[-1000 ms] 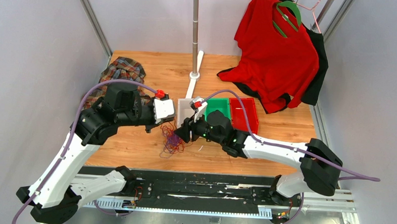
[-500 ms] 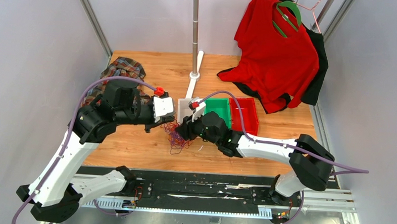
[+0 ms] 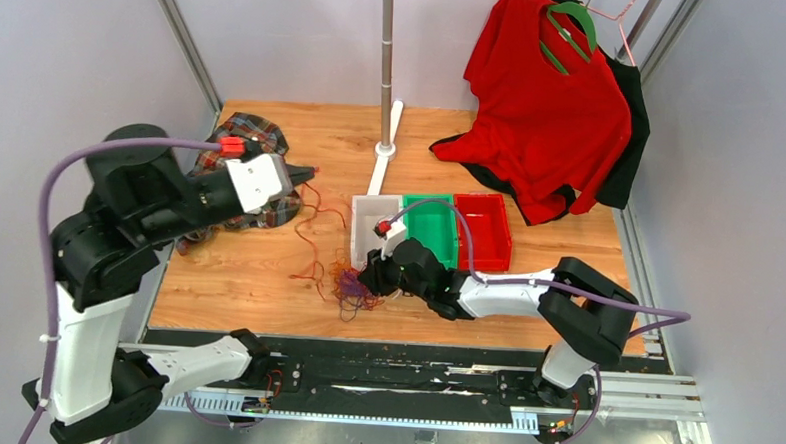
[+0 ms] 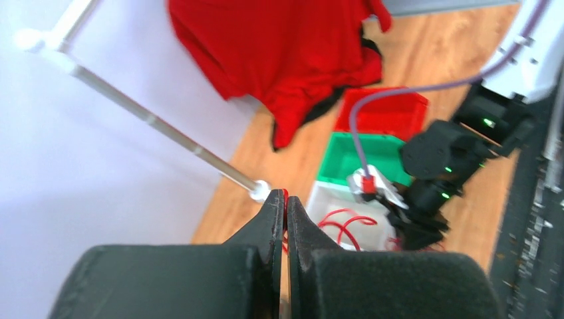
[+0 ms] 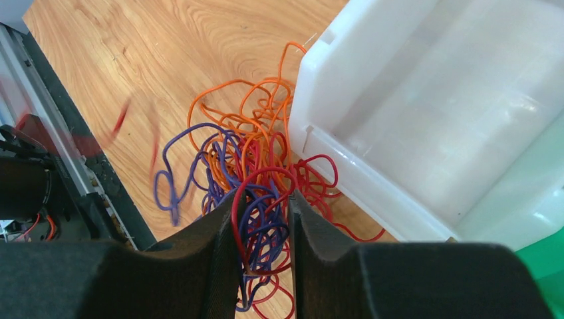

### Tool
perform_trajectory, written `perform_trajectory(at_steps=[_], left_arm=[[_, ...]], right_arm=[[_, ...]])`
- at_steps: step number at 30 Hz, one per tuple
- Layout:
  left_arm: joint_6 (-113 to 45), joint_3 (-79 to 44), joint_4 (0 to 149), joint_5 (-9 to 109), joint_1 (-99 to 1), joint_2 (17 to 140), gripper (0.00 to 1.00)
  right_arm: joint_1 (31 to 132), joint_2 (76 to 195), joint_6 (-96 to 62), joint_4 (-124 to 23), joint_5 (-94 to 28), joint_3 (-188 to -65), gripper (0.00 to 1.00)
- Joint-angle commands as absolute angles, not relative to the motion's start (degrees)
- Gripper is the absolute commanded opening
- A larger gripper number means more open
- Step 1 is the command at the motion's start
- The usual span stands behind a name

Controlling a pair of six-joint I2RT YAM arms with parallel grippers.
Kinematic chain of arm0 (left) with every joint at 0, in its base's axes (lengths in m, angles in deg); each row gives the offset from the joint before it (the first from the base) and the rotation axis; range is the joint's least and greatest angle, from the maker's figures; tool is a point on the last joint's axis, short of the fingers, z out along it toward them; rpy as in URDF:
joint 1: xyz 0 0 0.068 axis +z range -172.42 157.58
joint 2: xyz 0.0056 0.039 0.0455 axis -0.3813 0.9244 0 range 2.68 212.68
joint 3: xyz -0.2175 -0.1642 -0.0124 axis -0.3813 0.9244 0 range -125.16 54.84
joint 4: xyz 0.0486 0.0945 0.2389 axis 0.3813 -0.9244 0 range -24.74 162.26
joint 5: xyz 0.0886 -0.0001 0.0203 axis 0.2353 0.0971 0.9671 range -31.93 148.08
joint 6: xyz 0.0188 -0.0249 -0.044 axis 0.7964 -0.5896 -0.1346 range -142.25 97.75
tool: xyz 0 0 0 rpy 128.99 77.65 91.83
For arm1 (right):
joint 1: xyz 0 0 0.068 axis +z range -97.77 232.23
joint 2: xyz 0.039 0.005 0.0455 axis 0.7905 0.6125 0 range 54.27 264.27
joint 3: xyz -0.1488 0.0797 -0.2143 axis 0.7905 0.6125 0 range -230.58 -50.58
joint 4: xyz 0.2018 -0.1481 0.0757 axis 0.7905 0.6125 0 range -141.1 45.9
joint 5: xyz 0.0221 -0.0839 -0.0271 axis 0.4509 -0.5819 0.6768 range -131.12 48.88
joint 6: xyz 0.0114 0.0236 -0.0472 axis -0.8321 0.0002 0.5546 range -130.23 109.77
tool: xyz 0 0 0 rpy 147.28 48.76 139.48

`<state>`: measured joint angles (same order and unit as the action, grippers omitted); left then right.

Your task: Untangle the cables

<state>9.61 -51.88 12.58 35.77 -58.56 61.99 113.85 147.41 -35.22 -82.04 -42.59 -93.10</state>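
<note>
by white bin [image 5: 309,86], r claw [image 5: 261,199] part-open astride cables [image 5: 253,153], l claw [image 4: 285,199] pinched shut on red cable [image 3: 319,234]

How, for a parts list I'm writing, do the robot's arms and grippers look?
The left arm and right arm match: white links, black joints, a lilac hose looping to a red plug beside a white wrist block. The left gripper and right gripper each have two black, tapering fingers.

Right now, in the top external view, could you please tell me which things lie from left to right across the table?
plaid cloth → white bin → green bin → red bin
</note>
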Motion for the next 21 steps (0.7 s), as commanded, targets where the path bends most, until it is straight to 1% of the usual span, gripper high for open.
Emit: perform_trajectory(at_steps=[1, 7, 10, 16, 19, 20, 21], left_arm=[[13.9, -57.8, 14.8, 41.5, -58.7, 63.9, 0.00], [18.5, -58.1, 25.3, 46.6, -58.7, 64.3, 0.00], [21.9, -57.8, 28.0, 46.5, -58.7, 65.2, 0.00], [18.8, -65.0, 28.7, 44.8, -58.7, 71.2, 0.00], [16.2, -66.9, 30.5, 43.7, -58.8, 73.4, 0.00], [15.9, -66.6, 31.3, 43.5, -58.8, 73.7, 0.00], [15.4, -66.4, 32.1, 43.5, -59.0, 74.1, 0.00]], right_arm=[[115.3, 148.1, -37.2, -81.3, -42.6, -92.5, 0.29], [116.7, 147.3, -38.0, -79.3, -42.8, -91.0, 0.26], [116.9, 144.7, -37.7, -77.6, -43.2, -90.1, 0.25], [116.9, 138.4, -36.4, -73.1, -42.7, -89.3, 0.25], [116.9, 135.6, -35.8, -70.2, -41.9, -89.8, 0.28], [116.8, 134.4, -35.7, -69.1, -41.6, -89.9, 0.31], [116.7, 133.9, -36.0, -68.3, -41.1, -90.0, 0.35]])
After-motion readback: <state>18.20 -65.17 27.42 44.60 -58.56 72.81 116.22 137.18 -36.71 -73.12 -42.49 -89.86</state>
